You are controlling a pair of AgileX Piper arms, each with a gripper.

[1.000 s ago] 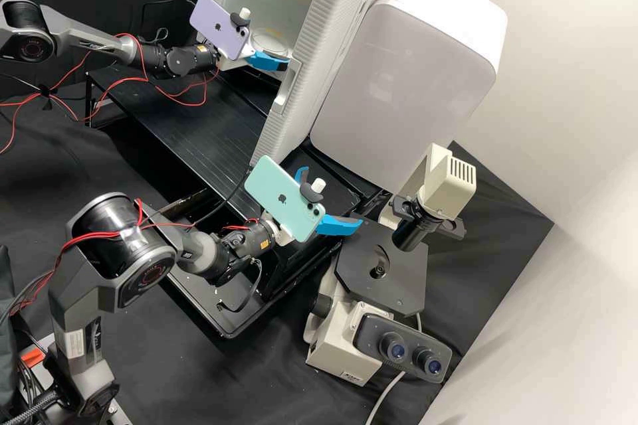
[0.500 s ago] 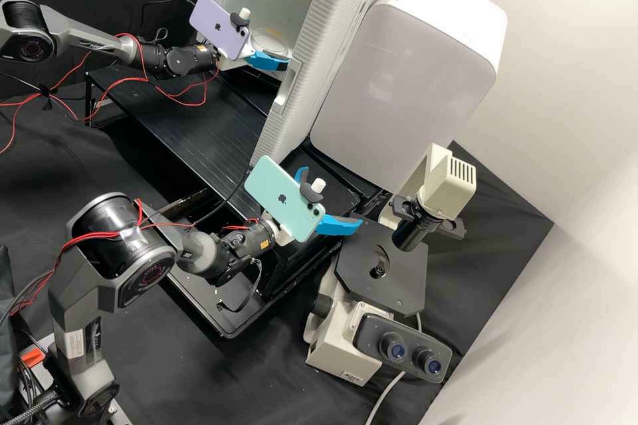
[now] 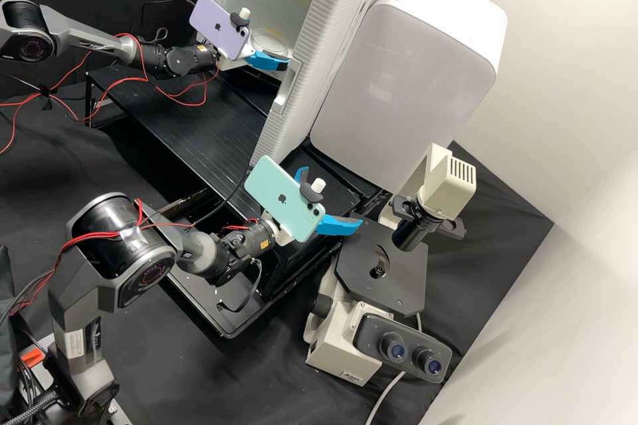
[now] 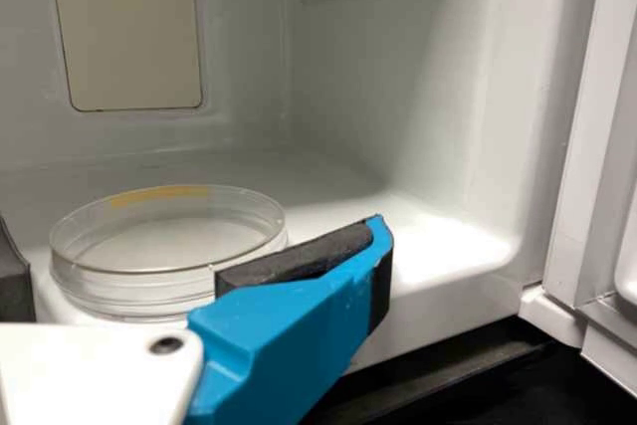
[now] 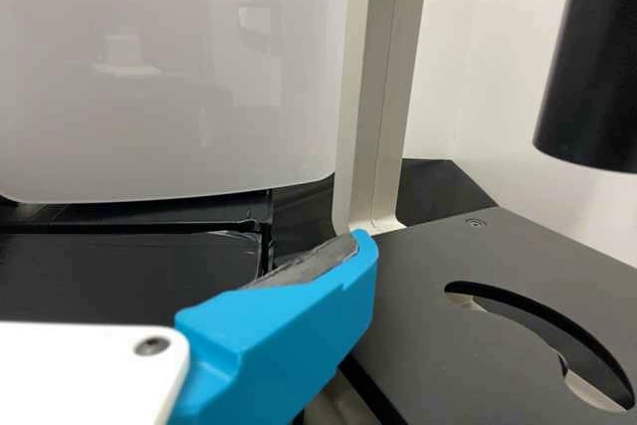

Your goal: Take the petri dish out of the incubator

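I read the petri dish (image 4: 164, 241) as clear, glossy plastic. The incubator (image 4: 438, 97) is smooth white plastic with a soft sheen, and its door (image 3: 332, 26) is ribbed. My left hand (image 4: 194, 264) has fingers (image 4: 289, 345) of matt blue plastic with dark rubbery pads. The table (image 3: 199, 133) is black and finely grooved.

clear round petri dish (image 4: 167, 246), lying flat — inside open white incubator (image 4: 438, 97)

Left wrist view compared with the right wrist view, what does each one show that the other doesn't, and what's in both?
Left wrist only: the clear petri dish lying on the floor inside the white incubator. Right wrist only: the black microscope stage with its opening, and a dark cylinder above it. Both: part of the black bench.
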